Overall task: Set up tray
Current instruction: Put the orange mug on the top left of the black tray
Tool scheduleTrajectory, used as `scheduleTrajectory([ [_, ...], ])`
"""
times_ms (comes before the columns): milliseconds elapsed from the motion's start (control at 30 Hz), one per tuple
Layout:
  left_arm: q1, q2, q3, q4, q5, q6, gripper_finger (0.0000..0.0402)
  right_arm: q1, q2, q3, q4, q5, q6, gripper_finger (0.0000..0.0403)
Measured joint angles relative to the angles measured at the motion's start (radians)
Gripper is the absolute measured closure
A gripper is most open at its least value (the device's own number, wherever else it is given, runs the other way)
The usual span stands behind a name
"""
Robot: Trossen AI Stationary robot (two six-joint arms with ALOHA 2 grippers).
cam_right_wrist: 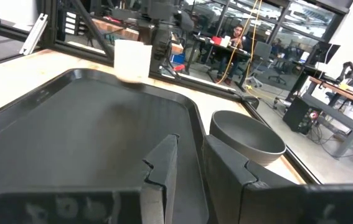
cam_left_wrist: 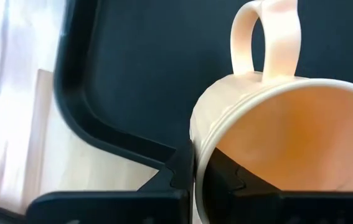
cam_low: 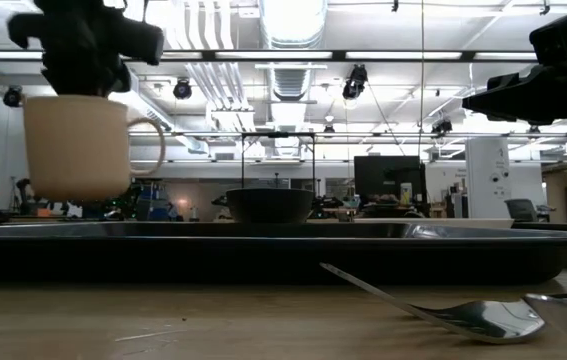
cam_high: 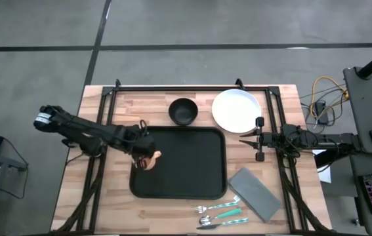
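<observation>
A cream mug (cam_low: 78, 145) hangs upright from my left gripper (cam_high: 145, 155), just above the left part of the large black tray (cam_high: 192, 167). The left wrist view looks down into the mug (cam_left_wrist: 288, 137), with the tray's rim (cam_left_wrist: 76, 99) beneath it. My right gripper (cam_high: 243, 139) hovers slightly open at the tray's right edge, below the white plate (cam_high: 236, 110). Its fingers (cam_right_wrist: 164, 162) point across the tray (cam_right_wrist: 70, 130) toward the mug (cam_right_wrist: 131, 59). My left gripper (cam_left_wrist: 201, 165) pinches the mug's rim wall (cam_left_wrist: 202, 134) about a quarter turn round from the handle (cam_left_wrist: 266, 37). One finger (cam_left_wrist: 226, 180) is inside the mug and one (cam_left_wrist: 177, 171) outside, both pointing down from above. The mug hangs upright below them, lifted clear of the tray.
A black bowl (cam_high: 183, 110) and the white plate stand on the table beyond the tray's far edge. A grey napkin (cam_high: 254, 193) and teal-handled cutlery (cam_high: 222, 211) lie at the near right. A spoon (cam_low: 483, 318) lies close to the low camera.
</observation>
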State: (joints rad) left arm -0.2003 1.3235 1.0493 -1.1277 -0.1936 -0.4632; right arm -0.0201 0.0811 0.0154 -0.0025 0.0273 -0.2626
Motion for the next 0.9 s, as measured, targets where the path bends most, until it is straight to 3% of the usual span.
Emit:
scheduleTrajectory([
  [600, 0.404, 0.0, -0.108, 0.11, 0.046, 0.193, 0.0402, 0.0, 0.0, 0.0, 0.0, 0.0, 0.0, 0.0335],
  [900, 0.497, 0.0, -0.108, 0.172, 0.046, 0.201, 0.0401, 0.0, 0.0, 0.0, 0.0, 0.0, 0.0, 0.0335],
])
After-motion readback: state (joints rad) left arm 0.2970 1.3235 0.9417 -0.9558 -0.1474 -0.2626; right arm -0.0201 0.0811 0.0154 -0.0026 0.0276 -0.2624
